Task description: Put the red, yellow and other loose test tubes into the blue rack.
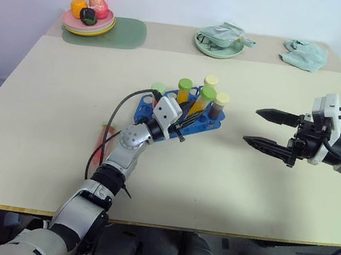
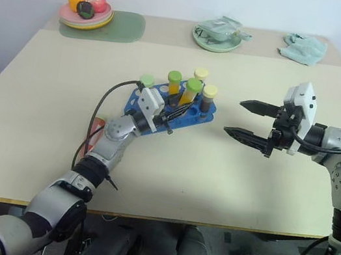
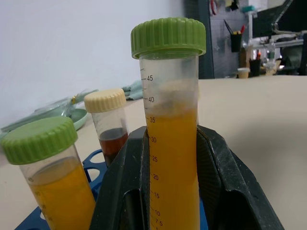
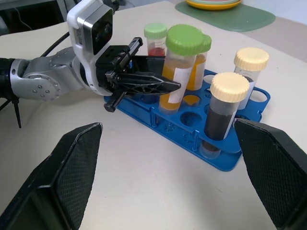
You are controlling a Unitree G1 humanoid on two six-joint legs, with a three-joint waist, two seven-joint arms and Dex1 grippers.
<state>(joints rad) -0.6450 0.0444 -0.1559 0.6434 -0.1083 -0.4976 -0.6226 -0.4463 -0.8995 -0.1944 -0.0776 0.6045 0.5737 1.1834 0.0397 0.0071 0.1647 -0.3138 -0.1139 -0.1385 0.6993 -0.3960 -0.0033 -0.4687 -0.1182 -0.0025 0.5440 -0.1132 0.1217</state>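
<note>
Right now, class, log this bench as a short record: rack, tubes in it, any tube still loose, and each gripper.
rack: blue rack at mid-table
tubes in rack: four upright; one yellow with a green cap, one red with a green cap, two dark with cream caps
gripped tube: yellow tube, green cap, held over the rack
loose tube: red tube lying flat beside the left arm
left gripper: shut on the yellow tube
right gripper: open, held off to the rack's right
</note>
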